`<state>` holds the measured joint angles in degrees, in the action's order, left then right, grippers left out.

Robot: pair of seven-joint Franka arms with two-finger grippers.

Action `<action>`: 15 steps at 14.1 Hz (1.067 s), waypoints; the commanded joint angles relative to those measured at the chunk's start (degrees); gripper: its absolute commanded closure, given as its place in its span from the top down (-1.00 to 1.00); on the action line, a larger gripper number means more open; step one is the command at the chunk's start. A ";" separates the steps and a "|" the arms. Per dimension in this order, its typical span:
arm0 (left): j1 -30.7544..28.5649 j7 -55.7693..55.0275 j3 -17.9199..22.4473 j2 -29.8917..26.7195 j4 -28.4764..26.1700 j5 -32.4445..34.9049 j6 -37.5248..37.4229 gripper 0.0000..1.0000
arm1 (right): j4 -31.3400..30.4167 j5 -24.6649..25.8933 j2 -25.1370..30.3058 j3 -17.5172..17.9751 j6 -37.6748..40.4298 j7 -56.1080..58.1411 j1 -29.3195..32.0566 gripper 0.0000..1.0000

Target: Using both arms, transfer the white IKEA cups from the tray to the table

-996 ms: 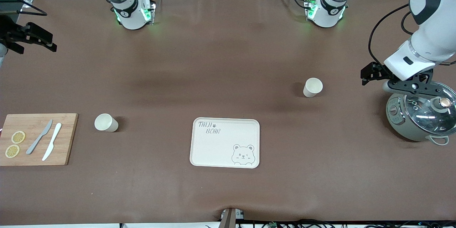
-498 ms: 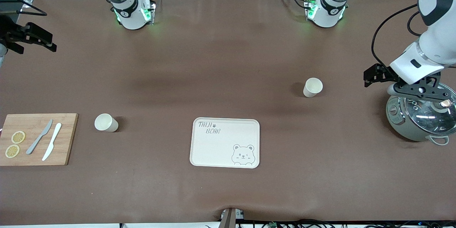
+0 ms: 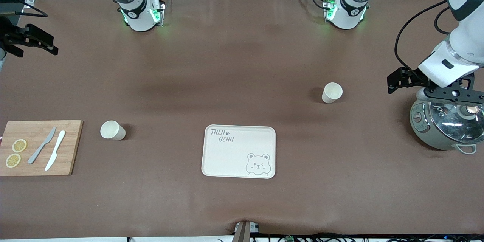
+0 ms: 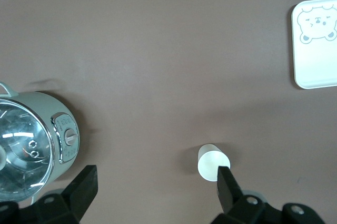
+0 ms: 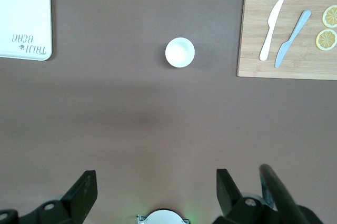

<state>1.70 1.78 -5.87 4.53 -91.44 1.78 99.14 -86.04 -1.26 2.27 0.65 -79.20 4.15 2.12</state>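
Left gripper (image 4: 152,192) fingers wide, empty, right gripper (image 5: 152,192) likewise, seemingly empty

The left wrist view looks straight down on the brown worktop (image 4: 158,50). A small cream-white handleless cup (image 4: 212,163) stands upright on it, just beside one black finger (image 4: 227,186) of the left pincer (image 4: 155,188), whose fingers are spread wide. A pale green pot with a glass lid (image 4: 31,145) sits near the other finger. The cream rectangular bear-print tray (image 4: 315,45) lies well apart from both.
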 commanded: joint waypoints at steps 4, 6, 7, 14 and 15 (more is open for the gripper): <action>0.32 -0.37 0.69 0.13 2.13 -1.25 -1.31 1.00 | -0.62 0.38 0.63 0.40 -0.34 1.12 0.78 1.00; 0.32 -0.55 0.69 0.13 2.14 -1.25 -1.32 1.00 | -0.62 0.38 0.71 0.40 -0.35 1.12 0.51 1.00; 0.32 -0.81 0.69 0.13 2.14 -1.34 -1.32 1.00 | -0.62 0.38 0.63 0.40 -0.35 1.12 0.51 1.00; 0.05 -1.08 0.69 0.22 1.96 -1.34 -1.32 1.00 | -0.62 0.20 0.63 0.49 -0.35 1.12 0.69 1.00; 0.05 -1.08 0.69 0.22 1.96 -1.34 -1.40 1.00 | -0.62 0.20 0.63 0.49 -0.26 1.12 0.60 1.00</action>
<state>1.55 1.10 -5.64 4.55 -90.39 1.47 98.88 -86.14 -1.26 2.27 0.70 -79.23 4.57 2.24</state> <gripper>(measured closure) 0.000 0.000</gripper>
